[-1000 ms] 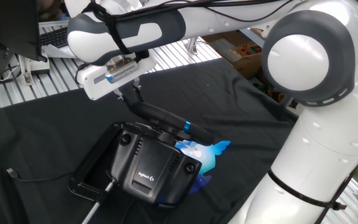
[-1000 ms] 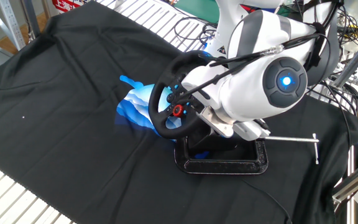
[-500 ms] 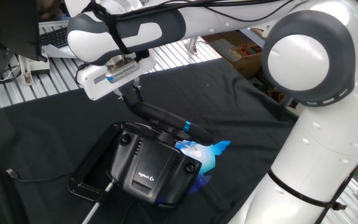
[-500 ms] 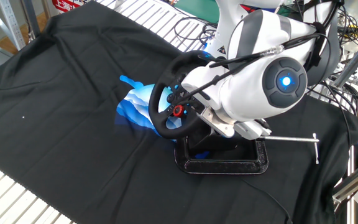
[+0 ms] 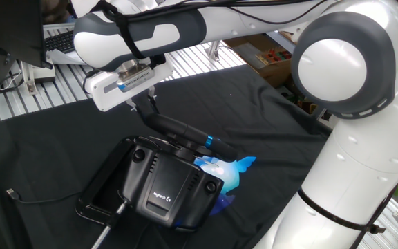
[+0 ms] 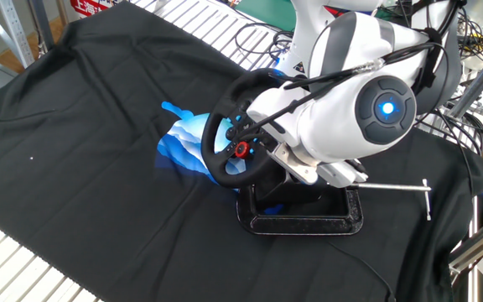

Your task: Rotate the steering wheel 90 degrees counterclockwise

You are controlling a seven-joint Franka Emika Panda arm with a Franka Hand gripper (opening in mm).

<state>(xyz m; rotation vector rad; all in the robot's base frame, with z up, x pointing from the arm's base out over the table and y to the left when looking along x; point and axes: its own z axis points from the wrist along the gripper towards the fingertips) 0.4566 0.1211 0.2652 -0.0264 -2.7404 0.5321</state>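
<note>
Centrally, the white arm's two-finger gripper meets the upper edge of the black padded steering wheel above its boxy black base, its finger opening too hidden to judge.

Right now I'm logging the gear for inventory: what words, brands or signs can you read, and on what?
"logitech" with its G mark: white, on the black base behind the steering wheel.
Red sign with white characters at the top edge: too cut off to read.
Blue label on the gripper body: too blurred.
</note>
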